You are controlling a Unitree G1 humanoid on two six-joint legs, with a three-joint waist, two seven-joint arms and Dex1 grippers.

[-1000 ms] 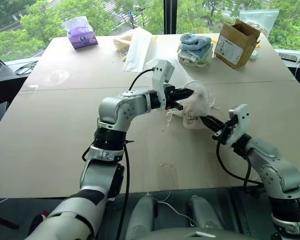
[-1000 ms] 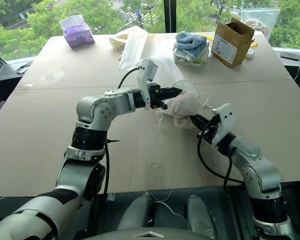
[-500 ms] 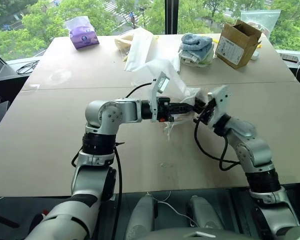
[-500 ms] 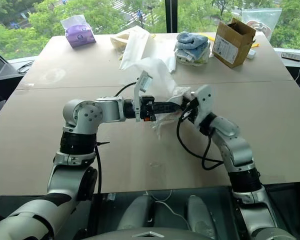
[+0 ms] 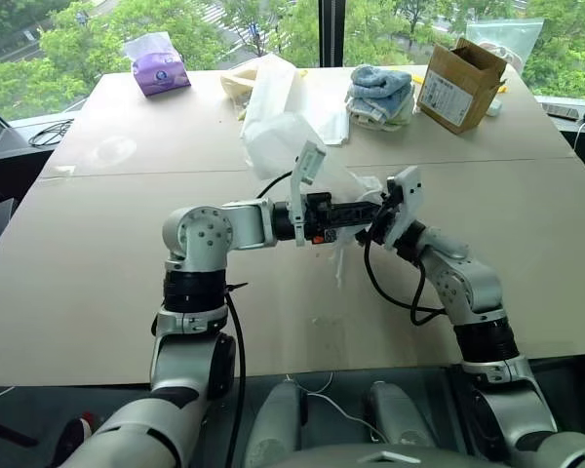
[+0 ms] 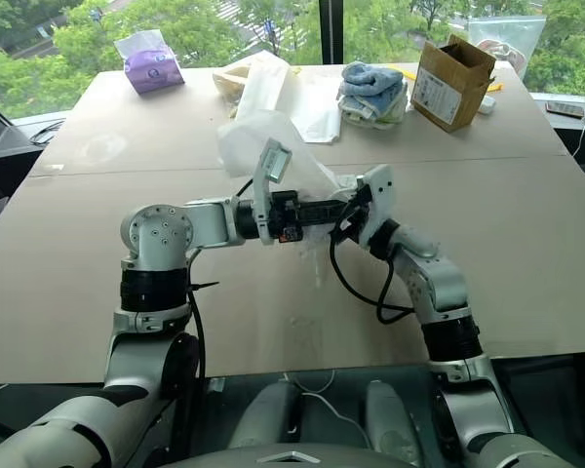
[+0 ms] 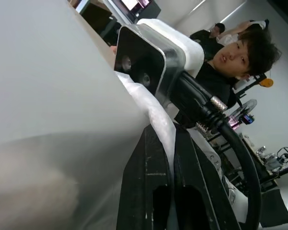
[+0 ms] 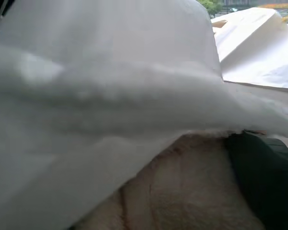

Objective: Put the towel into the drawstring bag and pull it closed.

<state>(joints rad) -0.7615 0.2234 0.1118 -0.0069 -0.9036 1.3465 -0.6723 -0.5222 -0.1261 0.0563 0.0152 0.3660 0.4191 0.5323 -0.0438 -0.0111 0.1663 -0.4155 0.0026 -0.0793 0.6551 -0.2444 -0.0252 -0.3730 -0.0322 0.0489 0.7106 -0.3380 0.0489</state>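
from my head, my left gripper (image 5: 370, 212) pinches the drawstring bag (image 5: 273, 141) rim above the table (image 5: 97, 283); my right gripper (image 5: 378, 216) meets it, jaws unclear; my right wrist sees the towel (image 8: 182, 191) under bag cloth; cords not pulled.

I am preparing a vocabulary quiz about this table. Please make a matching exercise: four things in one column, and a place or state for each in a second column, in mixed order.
Things:
1. tissue pack
2. cardboard box
3. stacked towels
4. drawstring bag

Places or states:
a. lifted above the table's middle, between the two arms
b. far left corner of the table
c. far right, tilted, flaps open
d. far side, just left of the box

Pairs: 1-b, 2-c, 3-d, 4-a
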